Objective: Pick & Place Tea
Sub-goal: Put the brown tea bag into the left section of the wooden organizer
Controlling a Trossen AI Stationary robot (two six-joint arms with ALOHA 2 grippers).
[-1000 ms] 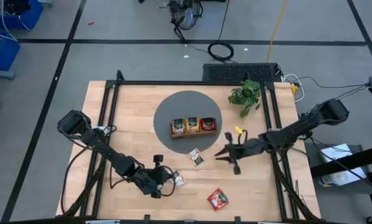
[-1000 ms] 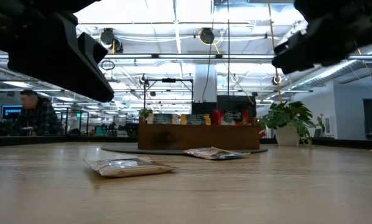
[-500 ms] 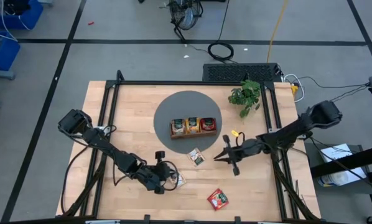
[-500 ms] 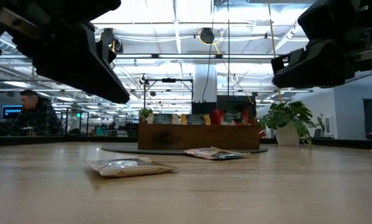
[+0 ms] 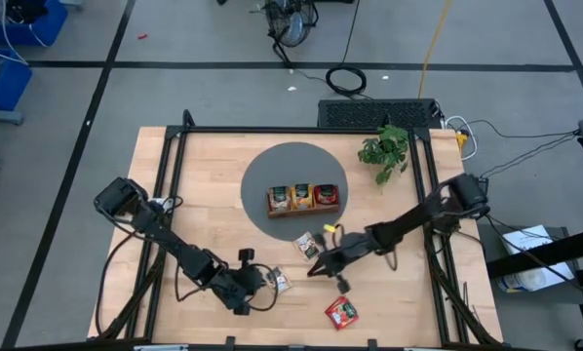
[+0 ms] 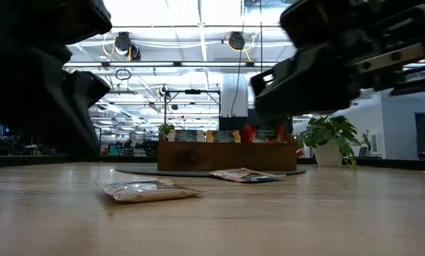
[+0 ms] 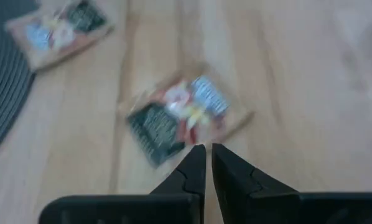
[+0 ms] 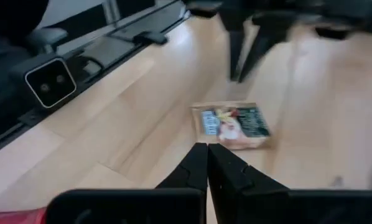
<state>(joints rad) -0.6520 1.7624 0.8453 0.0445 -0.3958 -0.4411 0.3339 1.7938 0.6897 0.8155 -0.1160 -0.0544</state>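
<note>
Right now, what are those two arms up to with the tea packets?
Left gripper shut, empty, beside a loose sachet. Right gripper shut, empty, near another sachet. Red sachet loose; three in the tray. Nothing blocking.

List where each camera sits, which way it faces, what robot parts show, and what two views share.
High: above the table, looking straight down; both arms show.
Low: at tabletop height, looking level toward the tray; both arms loom overhead.
Left wrist: on the left arm, looking down past the shut left pincer at a sachet.
Right wrist: on the right arm, looking past the shut right pincer.
Shared: both wrist views apparently show that same sachet.
</note>
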